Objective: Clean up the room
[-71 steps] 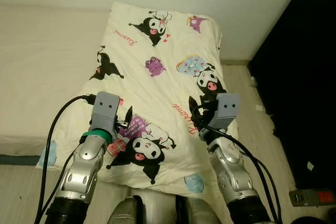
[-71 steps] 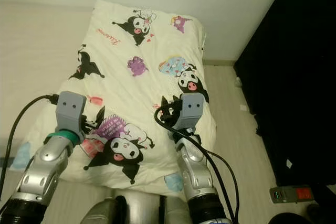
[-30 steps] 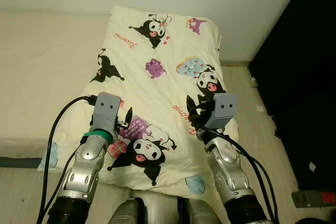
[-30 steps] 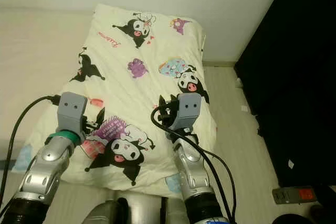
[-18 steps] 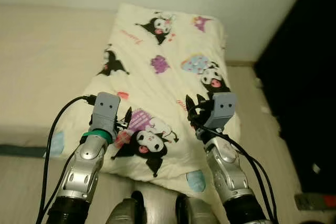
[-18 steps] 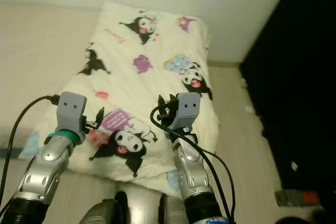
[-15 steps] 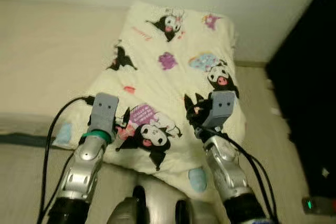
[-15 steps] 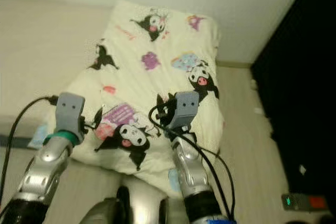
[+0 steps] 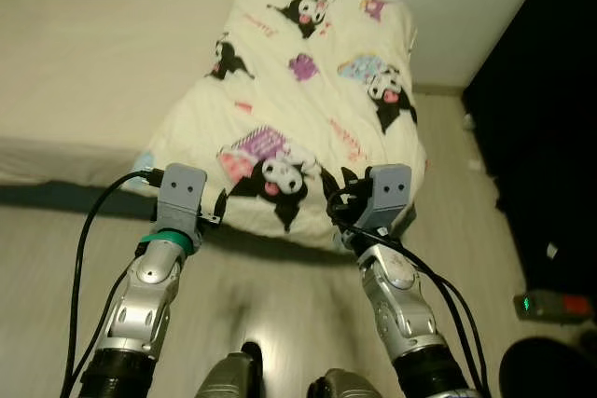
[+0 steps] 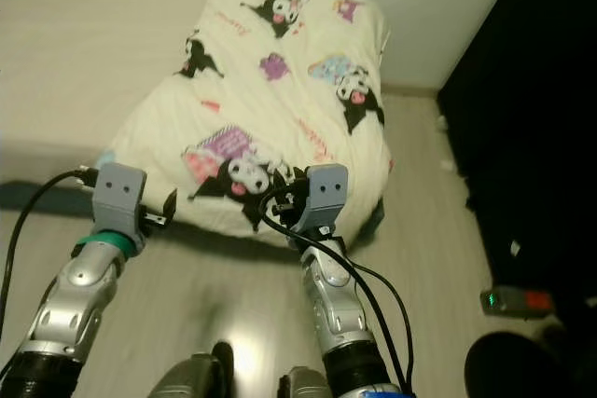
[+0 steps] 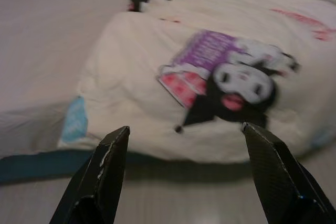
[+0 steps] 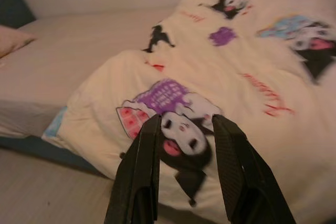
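A cream quilt (image 9: 308,90) printed with black cartoon figures lies folded over the foot of a beige bed (image 9: 84,62), its edge hanging over the side. My left gripper (image 9: 218,208) hovers above the floor just short of the quilt's edge, fingers (image 11: 105,177) spread wide and open on nothing. Near the quilt's hanging corner, my right gripper (image 9: 336,204) is held at about the same height. Its fingers (image 12: 142,177) stand a narrow gap apart, open, with nothing between them.
Pale wood floor (image 9: 280,305) lies between me and the bed. A dark blue bed base (image 9: 56,195) shows under the mattress. A black wall or cabinet (image 9: 550,90) runs along the right. A power strip with a red switch (image 9: 552,305) lies on the floor at right.
The whole view has shifted: the bed and quilt now sit farther off, with bare floor in front of them. Both arms keep the same raised pose.
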Robot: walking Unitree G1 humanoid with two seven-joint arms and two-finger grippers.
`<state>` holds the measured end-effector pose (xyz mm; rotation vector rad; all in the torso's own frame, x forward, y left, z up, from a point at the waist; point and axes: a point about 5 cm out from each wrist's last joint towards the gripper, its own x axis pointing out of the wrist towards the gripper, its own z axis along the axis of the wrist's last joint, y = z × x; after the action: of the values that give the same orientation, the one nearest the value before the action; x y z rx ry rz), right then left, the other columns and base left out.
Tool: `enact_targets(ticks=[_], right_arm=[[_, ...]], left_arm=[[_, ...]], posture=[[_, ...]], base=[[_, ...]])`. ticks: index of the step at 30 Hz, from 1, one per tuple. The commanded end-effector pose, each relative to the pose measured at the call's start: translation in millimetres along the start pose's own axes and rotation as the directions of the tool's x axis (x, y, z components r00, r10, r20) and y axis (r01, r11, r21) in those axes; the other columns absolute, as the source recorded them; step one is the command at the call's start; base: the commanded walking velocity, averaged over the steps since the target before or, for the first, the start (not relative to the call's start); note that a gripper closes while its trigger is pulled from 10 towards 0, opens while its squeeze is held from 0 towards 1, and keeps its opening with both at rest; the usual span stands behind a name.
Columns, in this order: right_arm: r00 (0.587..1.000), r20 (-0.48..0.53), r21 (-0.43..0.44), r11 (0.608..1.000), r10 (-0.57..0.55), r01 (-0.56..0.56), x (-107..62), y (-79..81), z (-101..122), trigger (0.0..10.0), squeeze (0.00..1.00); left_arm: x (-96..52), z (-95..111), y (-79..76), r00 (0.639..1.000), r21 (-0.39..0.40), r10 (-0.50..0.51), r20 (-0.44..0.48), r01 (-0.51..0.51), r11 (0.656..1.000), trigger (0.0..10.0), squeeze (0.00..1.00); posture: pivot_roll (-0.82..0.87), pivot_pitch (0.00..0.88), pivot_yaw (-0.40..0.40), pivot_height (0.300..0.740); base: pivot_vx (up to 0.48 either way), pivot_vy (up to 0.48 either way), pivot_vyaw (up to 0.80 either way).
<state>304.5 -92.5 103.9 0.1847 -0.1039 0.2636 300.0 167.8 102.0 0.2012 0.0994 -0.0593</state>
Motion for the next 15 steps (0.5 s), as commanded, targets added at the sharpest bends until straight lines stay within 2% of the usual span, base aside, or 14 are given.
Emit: enact_targets(ticks=[1, 10, 15], right_arm=[[1.0, -0.008, 0.004, 1.0, -0.008, 0.008, -1.8, -1.2, -2.8, 10.0, 0.0], [1.0, -0.008, 0.005, 1.0, -0.01, 0.01, -2.2, -1.4, -2.8, 10.0, 0.0], [1.0, -0.009, 0.005, 1.0, -0.007, 0.007, -1.8, -0.4, -3.3, 10.0, 0.0]], left_arm=[[-1.4, -3.9, -1.5, 1.0, 0.011, -0.009, -0.016, 0.01, 1.0, 10.0, 0.0], [-1.7, -2.4, -4.8, 1.0, 0.008, -0.027, -0.007, 0.027, 1.0, 10.0, 0.0], [-1.6, 0.8, -5.2, 0.999, 0.05, -0.035, 0.023, 0.034, 0.998, 10.0, 0.0]], posture=[[-0.03, 0.076, 0.022, 0.74], [-0.02, 0.08, 0.021, 0.74], [-0.02, 0.081, 0.02, 0.74]], base=[[0.0, 0.0, 0.0], [0.0, 0.0, 0.0], [0.376, 0.0, 0.0]])
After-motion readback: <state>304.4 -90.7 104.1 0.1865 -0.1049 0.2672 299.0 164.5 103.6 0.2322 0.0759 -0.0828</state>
